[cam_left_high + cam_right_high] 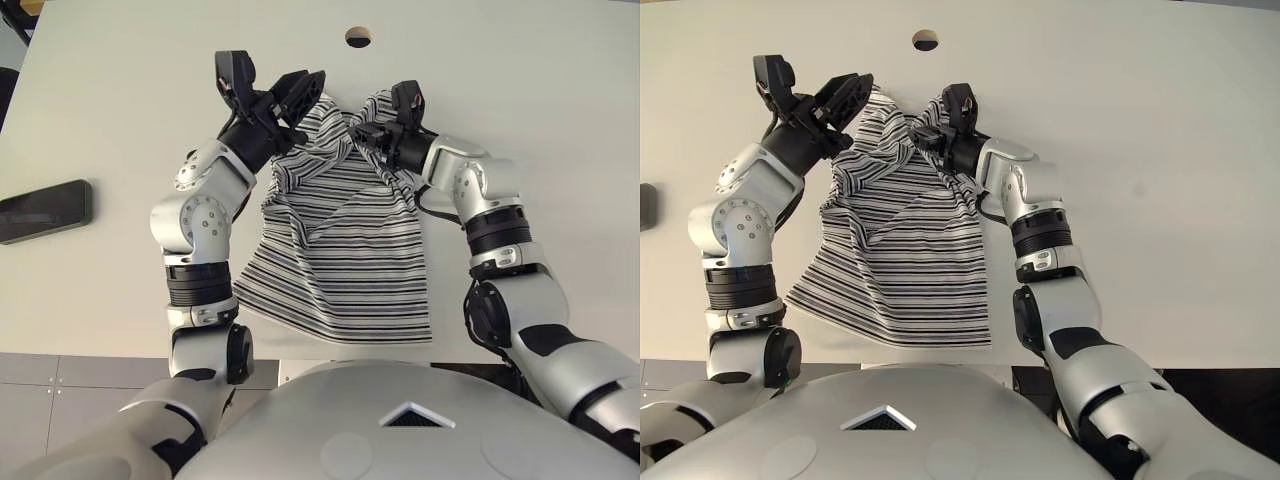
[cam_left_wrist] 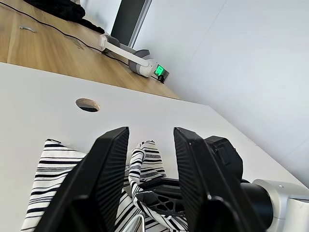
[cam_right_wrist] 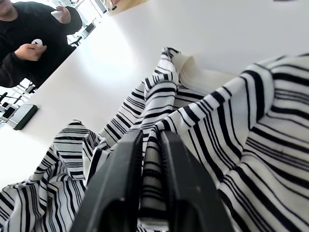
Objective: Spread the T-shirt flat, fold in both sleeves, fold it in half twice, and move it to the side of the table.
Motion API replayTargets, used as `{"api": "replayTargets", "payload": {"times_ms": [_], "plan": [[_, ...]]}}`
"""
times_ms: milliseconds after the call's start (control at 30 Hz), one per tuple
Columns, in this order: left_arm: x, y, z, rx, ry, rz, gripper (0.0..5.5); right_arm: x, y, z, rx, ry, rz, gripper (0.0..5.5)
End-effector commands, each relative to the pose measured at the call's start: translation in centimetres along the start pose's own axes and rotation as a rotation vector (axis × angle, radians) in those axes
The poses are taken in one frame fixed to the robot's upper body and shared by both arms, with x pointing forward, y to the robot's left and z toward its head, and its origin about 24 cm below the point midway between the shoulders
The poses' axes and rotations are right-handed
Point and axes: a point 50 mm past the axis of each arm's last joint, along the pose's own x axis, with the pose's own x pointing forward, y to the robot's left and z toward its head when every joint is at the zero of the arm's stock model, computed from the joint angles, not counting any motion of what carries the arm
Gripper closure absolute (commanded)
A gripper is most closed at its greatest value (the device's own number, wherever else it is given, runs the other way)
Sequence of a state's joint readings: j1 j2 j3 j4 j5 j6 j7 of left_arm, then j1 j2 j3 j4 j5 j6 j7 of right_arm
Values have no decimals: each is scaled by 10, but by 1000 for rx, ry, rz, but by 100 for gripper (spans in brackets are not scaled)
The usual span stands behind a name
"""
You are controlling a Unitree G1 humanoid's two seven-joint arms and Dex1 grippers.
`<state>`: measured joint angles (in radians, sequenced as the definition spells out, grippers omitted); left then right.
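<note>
T-shirt (image 1: 340, 240) lies bunched, sleeves hidden among folds.

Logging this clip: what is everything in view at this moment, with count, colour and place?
T-shirt: one, black-and-white striped, bunched on the table in front of the robot, its near hem at the near edge.
Table: one, white, under everything.
Round hole: one, dark, in the tabletop beyond the shirt.
Flat slab: one, black, at the table's left edge.
Wooden surface: one, brown, beyond the table.
Device with green display: one, white, on the wooden surface.
Left gripper: one, black, open, at the shirt's far left corner.
Right gripper: one, black, shut on the shirt's far right part.
</note>
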<state>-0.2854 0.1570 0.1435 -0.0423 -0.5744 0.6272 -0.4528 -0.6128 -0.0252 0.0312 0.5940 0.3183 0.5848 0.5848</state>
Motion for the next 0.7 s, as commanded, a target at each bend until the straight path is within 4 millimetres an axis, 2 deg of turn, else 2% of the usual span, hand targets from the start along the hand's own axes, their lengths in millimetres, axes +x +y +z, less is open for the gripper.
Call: {"api": "replayTargets", "payload": {"times_ms": [33,267,500,567,633,700], "plan": [[0,2,0,-2,0,11,376,-6,1,10,-46,-12,29,437],[0,3,-1,3,7,14,376,-22,10,24,-67,-55,84,437],[-3,4,2,36,10,12,376,-42,16,54,-89,-161,93,437],[-7,5,2,124,14,11,376,-50,14,61,-110,-195,76,437],[-18,3,3,311,18,-26,376,-60,10,65,-225,-216,15,437],[-35,2,4,544,40,-96,376,-74,12,60,-398,-202,17,437]]}}
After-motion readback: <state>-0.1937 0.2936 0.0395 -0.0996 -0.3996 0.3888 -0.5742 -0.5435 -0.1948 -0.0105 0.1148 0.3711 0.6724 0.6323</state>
